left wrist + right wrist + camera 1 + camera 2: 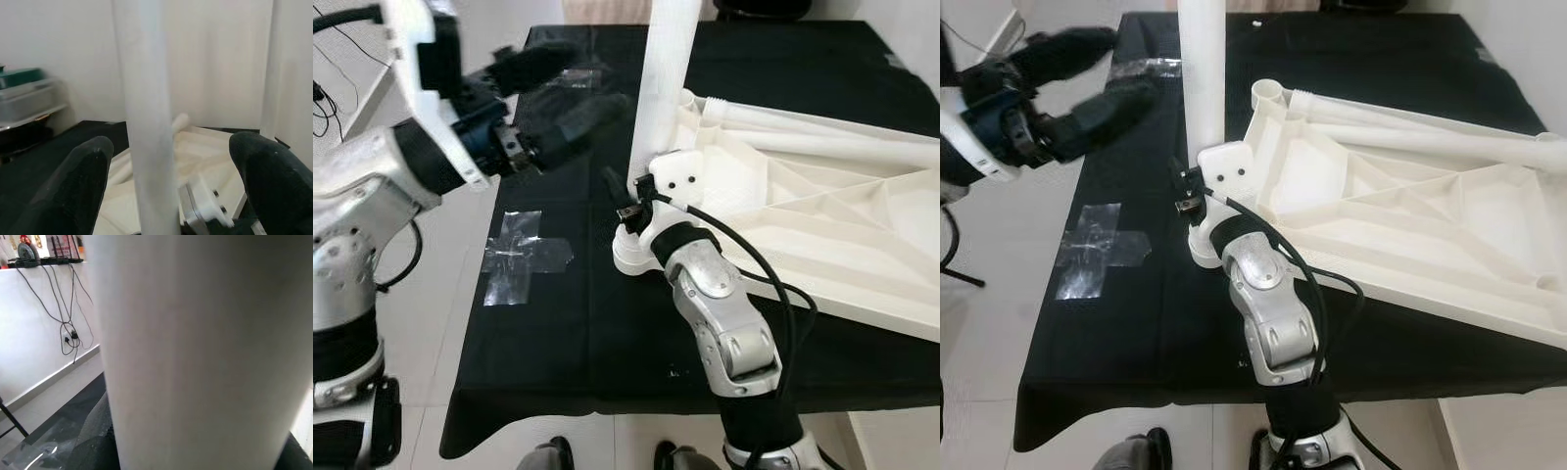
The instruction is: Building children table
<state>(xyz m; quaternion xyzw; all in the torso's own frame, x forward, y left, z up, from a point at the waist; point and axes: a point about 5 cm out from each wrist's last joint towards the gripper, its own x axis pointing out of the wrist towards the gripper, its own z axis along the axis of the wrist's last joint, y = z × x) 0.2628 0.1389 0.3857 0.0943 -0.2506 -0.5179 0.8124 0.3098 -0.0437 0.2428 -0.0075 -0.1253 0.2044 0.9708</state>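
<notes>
A white table top (822,215) lies upside down on the black-covered table (568,333). One white table leg (666,78) stands upright in its near left corner socket (677,178). My right gripper (641,201) is at the foot of that leg, shut on it; in the right wrist view the leg (195,347) sits very close, with a dark finger (95,440) beside it. My left gripper (597,78) hovers open to the left of the leg, higher up and apart from it. In the left wrist view the leg (146,122) stands between the spread fingers (83,186).
Two more white legs (822,122) lie across the far side of the table top. A cross of clear tape (519,255) is stuck on the cloth at the left. The table's front edge (607,406) is close to me, with pale floor (440,294) to the left.
</notes>
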